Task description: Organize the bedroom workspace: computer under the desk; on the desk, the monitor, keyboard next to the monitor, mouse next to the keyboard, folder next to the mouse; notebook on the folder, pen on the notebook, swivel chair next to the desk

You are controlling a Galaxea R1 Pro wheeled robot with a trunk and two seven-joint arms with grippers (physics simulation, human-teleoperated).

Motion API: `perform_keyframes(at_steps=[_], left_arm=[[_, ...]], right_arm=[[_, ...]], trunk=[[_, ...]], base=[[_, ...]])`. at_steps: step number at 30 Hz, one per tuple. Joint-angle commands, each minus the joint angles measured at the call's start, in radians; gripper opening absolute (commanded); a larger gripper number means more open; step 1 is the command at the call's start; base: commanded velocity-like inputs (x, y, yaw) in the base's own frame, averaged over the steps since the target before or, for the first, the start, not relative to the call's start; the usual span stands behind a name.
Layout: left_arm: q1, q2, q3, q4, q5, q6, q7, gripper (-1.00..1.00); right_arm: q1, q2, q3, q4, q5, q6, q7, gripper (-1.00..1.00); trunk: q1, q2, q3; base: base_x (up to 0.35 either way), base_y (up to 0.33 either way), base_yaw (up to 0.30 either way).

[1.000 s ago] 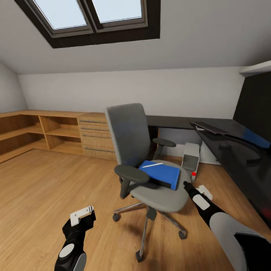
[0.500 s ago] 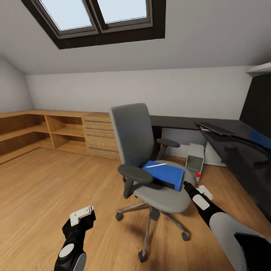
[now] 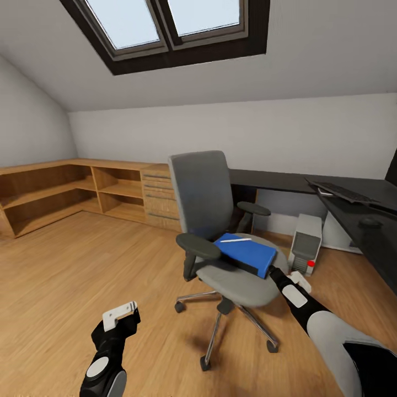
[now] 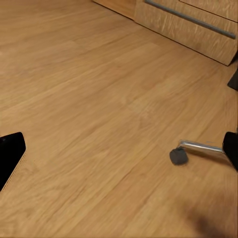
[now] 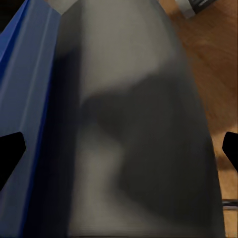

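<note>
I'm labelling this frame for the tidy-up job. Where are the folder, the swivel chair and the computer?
folder (image 3: 251,252): head view, middle of its blue top face.
swivel chair (image 3: 201,190): head view, centre of the grey backrest.
computer (image 3: 306,243): head view, front panel of the tower.

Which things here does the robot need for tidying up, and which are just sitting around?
Needed for the job:
swivel chair
blue folder on its seat
white pen on the folder
computer on the floor
keyboard and mouse on the desk

Just there:
wooden shelving unit
skylight
</note>
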Motion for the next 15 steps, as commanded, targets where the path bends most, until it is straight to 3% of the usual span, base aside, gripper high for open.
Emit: perform_keyframes(at_steps=[1,10,15], left_arm=[[-0.001,0.0,-0.002,-0.001,0.006,0.003,0.007,1.0],[-0.001,0.0,-0.003,0.0,0.006,0.004,0.005,1.0],[-0.001,0.0,-0.005,0.003,0.006,0.003,0.004,1.0]], right_arm=[[0.0,0.001,0.001,-0.001,-0.01,-0.001,0.002,1.0],[0.0,0.001,0.001,-0.001,-0.01,-0.001,0.002,1.0],[0.0,0.001,0.001,-0.001,-0.01,-0.001,0.002,1.0]], trunk=[[0.0,0.0,-0.001],[0.0,0.0,-0.001],[0.0,0.0,-0.001]], base=[[0.0,0.0,0.232],[0.008,0.0,0.232],[0.223,0.0,0.232]])
